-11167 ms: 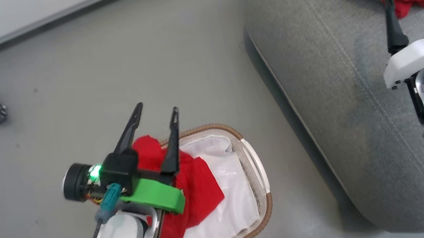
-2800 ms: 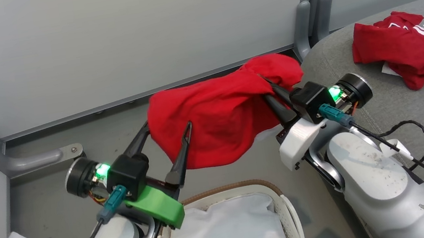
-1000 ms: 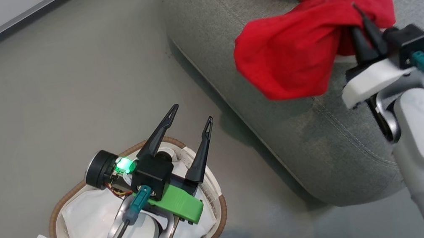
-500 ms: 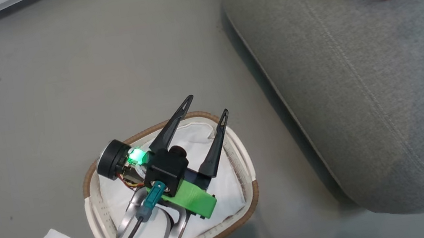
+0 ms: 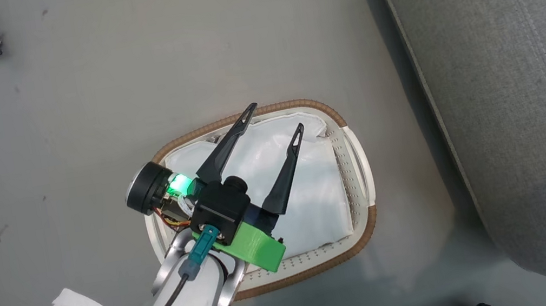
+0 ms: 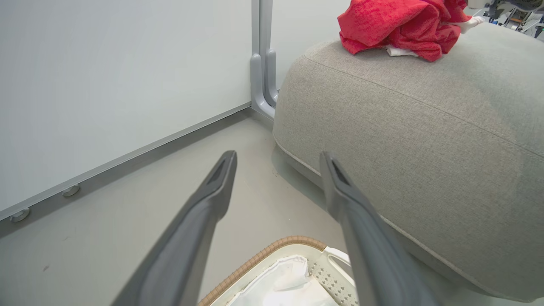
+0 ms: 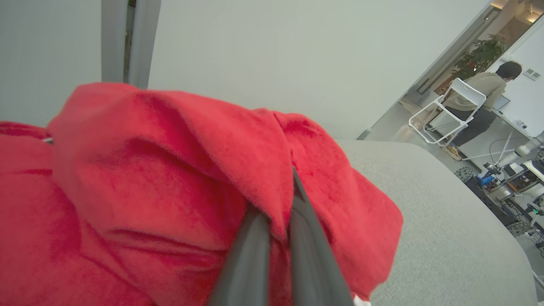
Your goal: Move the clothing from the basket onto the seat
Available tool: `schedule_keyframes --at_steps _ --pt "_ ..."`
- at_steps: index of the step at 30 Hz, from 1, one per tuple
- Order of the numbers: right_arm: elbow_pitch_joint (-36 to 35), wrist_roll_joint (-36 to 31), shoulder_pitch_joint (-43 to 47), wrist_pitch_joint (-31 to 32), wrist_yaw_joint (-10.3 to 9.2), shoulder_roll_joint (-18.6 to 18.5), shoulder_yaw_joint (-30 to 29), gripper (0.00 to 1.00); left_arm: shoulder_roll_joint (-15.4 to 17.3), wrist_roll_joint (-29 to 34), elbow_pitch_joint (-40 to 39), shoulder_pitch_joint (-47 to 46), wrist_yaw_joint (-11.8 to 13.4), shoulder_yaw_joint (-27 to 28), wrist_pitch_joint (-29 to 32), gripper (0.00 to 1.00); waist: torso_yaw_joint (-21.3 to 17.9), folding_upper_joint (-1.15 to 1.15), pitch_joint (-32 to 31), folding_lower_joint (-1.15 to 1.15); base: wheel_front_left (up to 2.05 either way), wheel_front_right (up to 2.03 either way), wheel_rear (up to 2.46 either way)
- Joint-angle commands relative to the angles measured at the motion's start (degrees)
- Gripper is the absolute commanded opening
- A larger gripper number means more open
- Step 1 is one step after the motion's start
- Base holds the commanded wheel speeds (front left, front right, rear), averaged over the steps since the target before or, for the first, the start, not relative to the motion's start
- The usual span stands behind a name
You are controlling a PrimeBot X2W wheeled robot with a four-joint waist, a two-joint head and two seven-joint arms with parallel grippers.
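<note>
Over the far end of the seat (image 7: 446, 238), the right gripper (image 7: 277, 212) is pinching a fold of the red garment (image 7: 170, 170), fingers pressed together. Grey cushion is lying just below and right of them, so the drop is likely straight down. The left gripper (image 5: 277, 116) is hanging wide open and empty over the basket (image 5: 361, 226), which is showing bare liner (image 5: 312, 190). Grey floor (image 5: 78, 96), pale wall panel (image 7: 297, 51) behind.

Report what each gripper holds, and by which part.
Right gripper: shut on a bunched fold of the red garment. Left gripper: open, holding nothing, above the basket.
</note>
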Motion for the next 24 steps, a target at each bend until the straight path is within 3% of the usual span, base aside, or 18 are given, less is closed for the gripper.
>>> schedule_keyframes --at_steps 1,9,11,12,13,24 --pt "0.69 -0.64 0.97 -0.38 -0.10 0.15 -0.59 0.00 -0.05 0.19 -0.15 -0.87 -0.15 0.34 -0.05 1.00 1.14 0.00 2.12 -0.01 0.00 0.00 0.00" --pt "-0.15 -0.84 2.72 -0.68 -0.10 2.87 0.06 0.01 0.05 -0.09 0.21 -0.77 -0.18 0.98 -0.05 1.00 -1.44 0.00 1.48 -0.01 0.00 0.00 0.00" --pt "-1.47 -0.17 3.61 -0.68 -0.09 3.60 0.79 0.43 0.07 -0.35 0.39 -0.64 -0.19 1.20 -0.05 1.00 -2.09 0.00 0.93 -0.01 0.00 0.00 0.00" --pt "-2.49 -0.02 4.10 -0.68 -0.09 4.03 1.53 0.82 0.08 -0.47 0.47 -0.58 -0.19 1.36 -0.05 1.00 -2.48 0.00 0.52 -0.01 0.00 0.00 0.00" --pt "-3.10 0.25 4.53 -0.69 -0.10 4.27 1.93 1.00 0.02 -0.57 0.55 -0.54 -0.20 1.46 -0.05 1.00 -2.73 0.00 0.18 -0.01 0.00 0.00 0.00" --pt "-7.80 2.59 9.59 -0.70 -0.10 5.79 7.76 1.00 -1.57 -3.45 0.64 1.80 0.09 6.22 -0.05 1.00 -3.85 0.00 -7.65 -0.01 0.00 0.00 0.00"
